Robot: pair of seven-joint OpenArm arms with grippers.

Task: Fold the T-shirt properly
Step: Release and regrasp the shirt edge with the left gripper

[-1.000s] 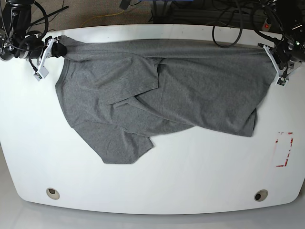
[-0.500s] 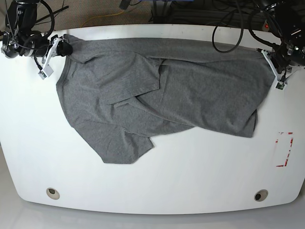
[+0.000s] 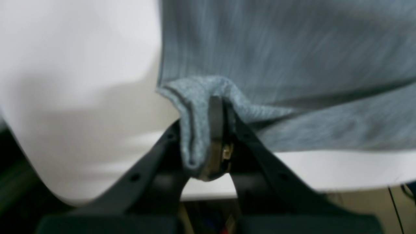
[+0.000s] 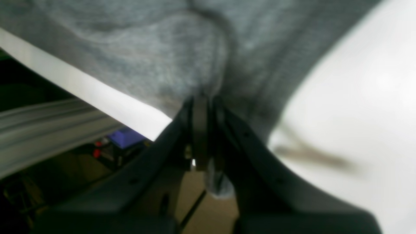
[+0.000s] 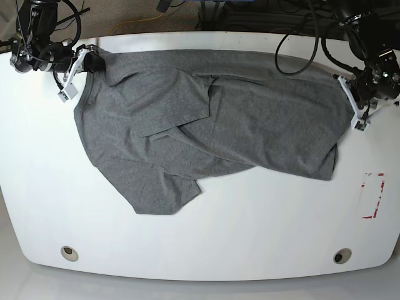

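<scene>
The T-shirt [image 5: 206,125] is spread, rumpled, across the far half of the white table [image 5: 250,237]. One far corner is pinched between the closed jaws of the left gripper [image 5: 356,103], a fold of cloth bunched around one pad [image 3: 216,130]. The opposite far corner is clamped likewise by the right gripper [image 5: 84,62], at the table's far edge.

- A white surface [image 5: 250,231] with rounded corners carries everything
- The grey T-shirt [image 5: 206,125] lies rumpled across its far half, partly folded over itself, one sleeve reaching toward the near left
- Two round grommet holes sit near the front edge, one left [image 5: 69,253], one right [image 5: 342,255]
- A red-and-white marked rectangle [image 5: 372,195] lies flat by the right edge
</scene>
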